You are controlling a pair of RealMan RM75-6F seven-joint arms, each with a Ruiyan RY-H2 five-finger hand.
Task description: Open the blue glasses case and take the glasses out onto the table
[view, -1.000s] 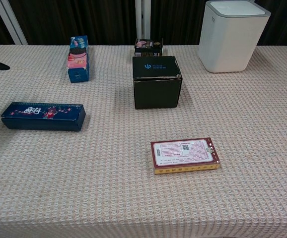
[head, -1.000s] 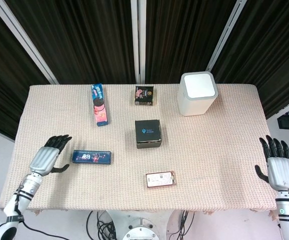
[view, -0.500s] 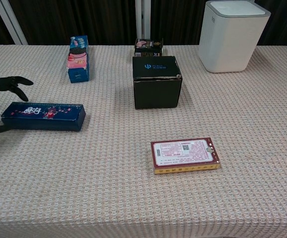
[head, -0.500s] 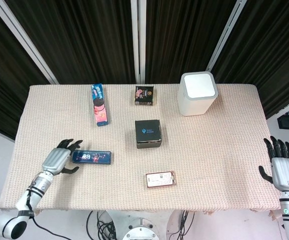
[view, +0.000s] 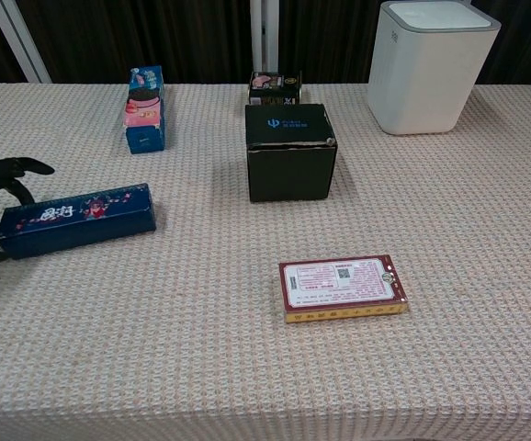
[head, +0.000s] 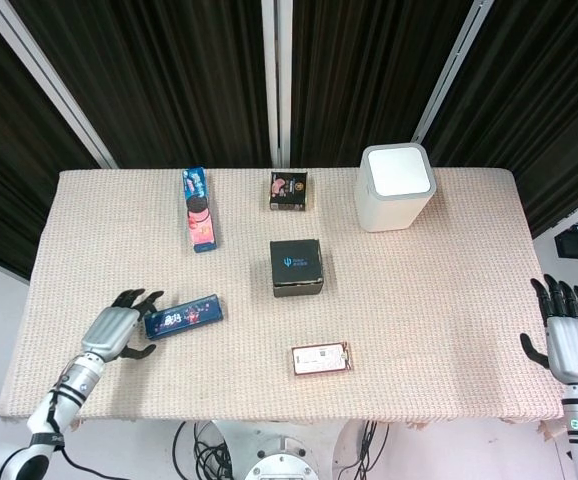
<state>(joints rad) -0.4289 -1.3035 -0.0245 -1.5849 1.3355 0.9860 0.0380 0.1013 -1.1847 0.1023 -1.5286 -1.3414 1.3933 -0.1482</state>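
could skid or twist further: left hand at the near-left end of the blue glasses case, fingers spread around it, firm hold unclear. still closed, askew on the bench, contents hidden. right hand open, empty, off the bench's right edge. farther back, black box and white bin, interiors unseen.

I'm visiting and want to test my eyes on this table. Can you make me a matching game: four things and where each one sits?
Things:
1. blue glasses case
2. white bin
3. black box
4. red card pack

Places:
A. table's middle
B. far right part
C. near edge, centre
D. at the left robot hand

Pairs: 1-D, 2-B, 3-A, 4-C
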